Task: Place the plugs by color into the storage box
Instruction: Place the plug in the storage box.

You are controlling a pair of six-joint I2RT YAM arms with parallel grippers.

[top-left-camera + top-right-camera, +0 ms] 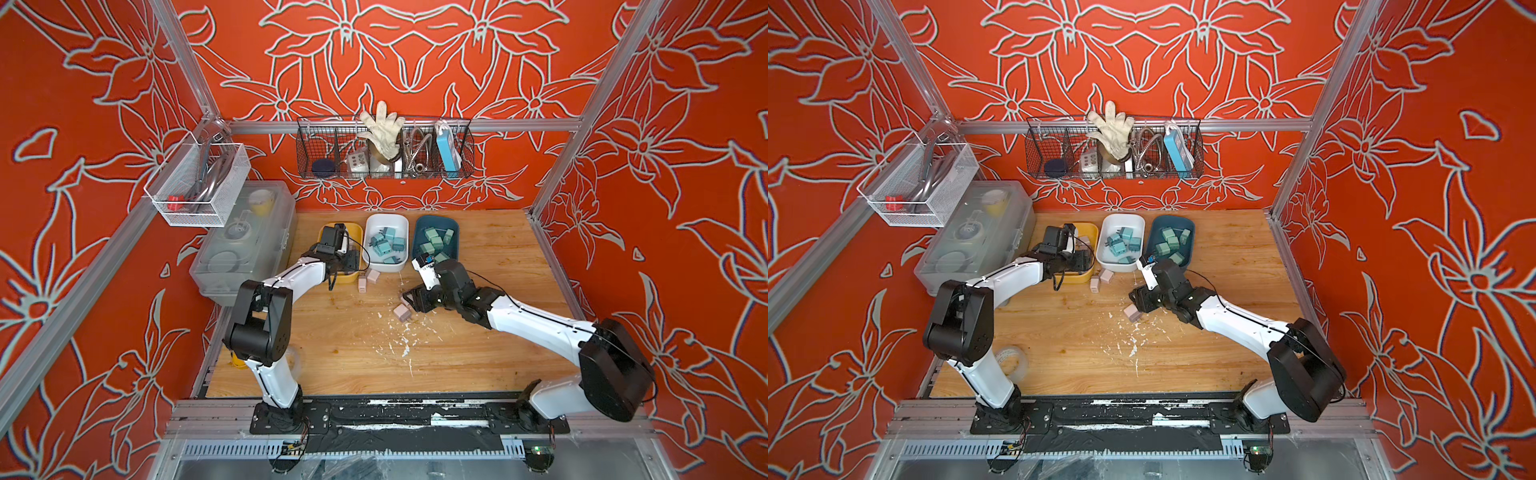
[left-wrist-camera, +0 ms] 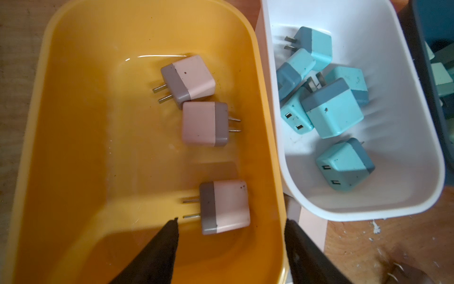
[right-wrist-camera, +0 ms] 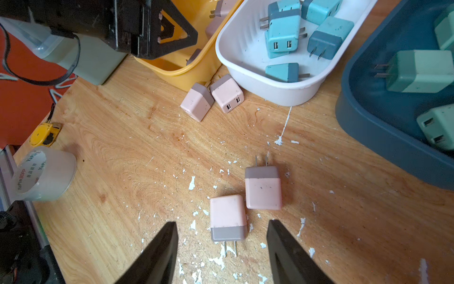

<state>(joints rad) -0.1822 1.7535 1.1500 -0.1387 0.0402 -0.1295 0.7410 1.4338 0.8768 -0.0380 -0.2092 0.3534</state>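
Observation:
Three pale pink plugs (image 2: pixel 224 206) lie in the yellow bin (image 2: pixel 49 73). My left gripper (image 2: pixel 232 220) hangs open over that bin, holding nothing, with the nearest pink plug just past its fingertips. Light blue plugs (image 2: pixel 331 113) fill the white bin (image 2: pixel 393 73), and mint green plugs (image 3: pixel 417 71) lie in the dark blue bin (image 3: pixel 368 110). My right gripper (image 3: pixel 222 222) is open over the table, its fingers well above a pink plug (image 3: pixel 228 217) without touching it. Another pink plug (image 3: pixel 263 188) lies beside that one. Two more pink plugs (image 3: pixel 211 98) rest against the bins.
A tape roll (image 3: pixel 41 172) and a yellow tape measure (image 3: pixel 45 134) sit near the table's left front. A clear plastic case (image 1: pixel 245 241) stands left of the bins. A wire basket (image 1: pixel 384 149) hangs on the back wall. White flecks dot the wooden table (image 1: pixel 478 353).

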